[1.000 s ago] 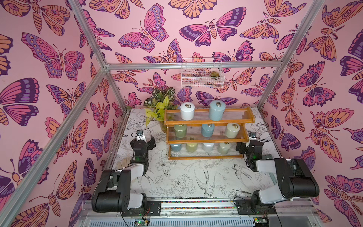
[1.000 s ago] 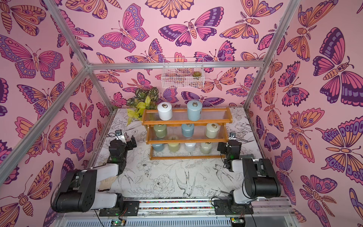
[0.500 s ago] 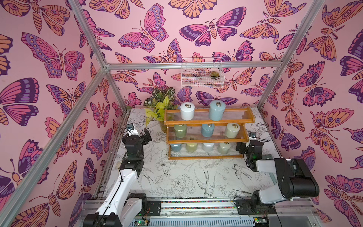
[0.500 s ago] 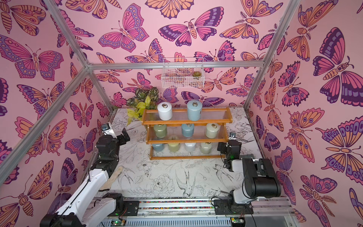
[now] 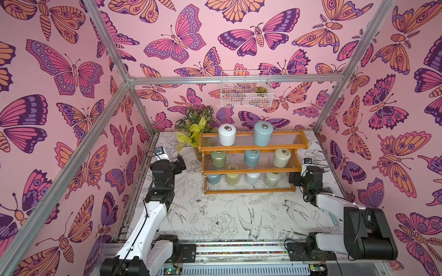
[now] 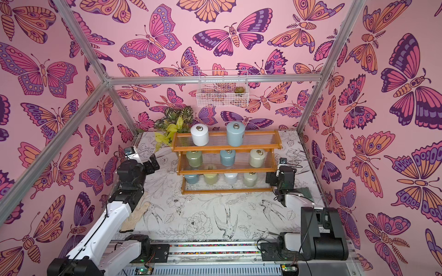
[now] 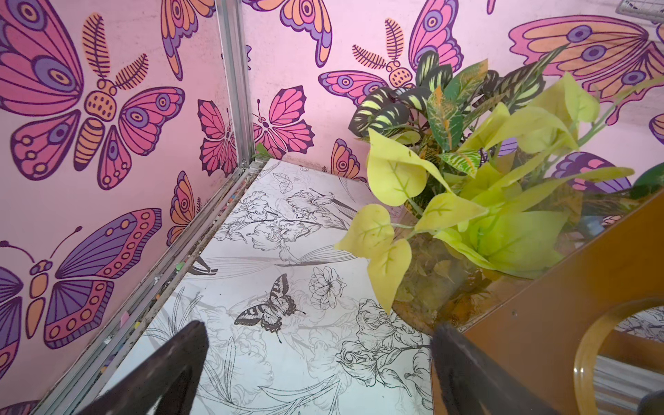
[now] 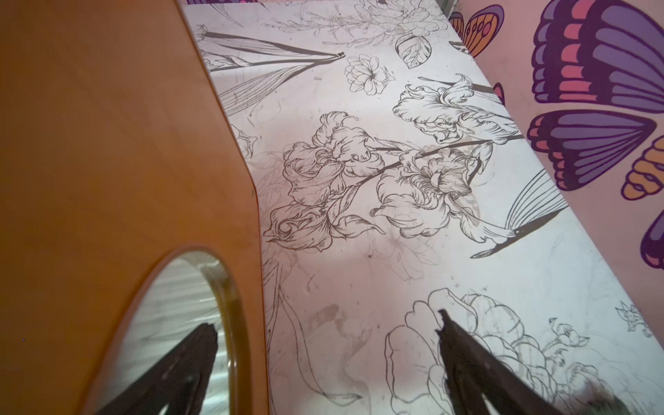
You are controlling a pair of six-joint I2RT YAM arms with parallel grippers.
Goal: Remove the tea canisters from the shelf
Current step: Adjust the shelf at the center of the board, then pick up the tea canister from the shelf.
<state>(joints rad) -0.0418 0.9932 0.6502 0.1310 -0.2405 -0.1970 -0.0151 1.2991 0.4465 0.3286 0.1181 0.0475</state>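
Note:
The shelf (image 5: 253,148) (image 6: 226,148) is an orange-brown three-tier rack at the back middle of the table. Several tea canisters stand on it: a white canister (image 5: 227,135) and a pale blue canister (image 5: 263,133) on top, a sage green canister (image 5: 218,159) among three on the middle tier, and more on the lowest tier. My left gripper (image 5: 181,162) (image 7: 319,330) is open and empty beside the shelf's left end panel (image 7: 575,287). My right gripper (image 5: 293,179) (image 8: 325,323) is open at the right end panel (image 8: 107,143), with one finger (image 8: 201,345) in front of its oval cut-out.
A leafy plant (image 5: 193,129) (image 7: 467,179) stands behind the shelf's left end, close to my left gripper. A white wire basket (image 5: 246,93) with a small succulent hangs on the back wall. A pale glove (image 6: 136,217) lies near the left arm. Butterfly walls close in on both sides.
My left arm has unfolded from its low pose and stretched upward and forward, carrying its gripper to the shelf's left end. The right arm has shifted, and the shelf and the canisters have moved very slightly left.

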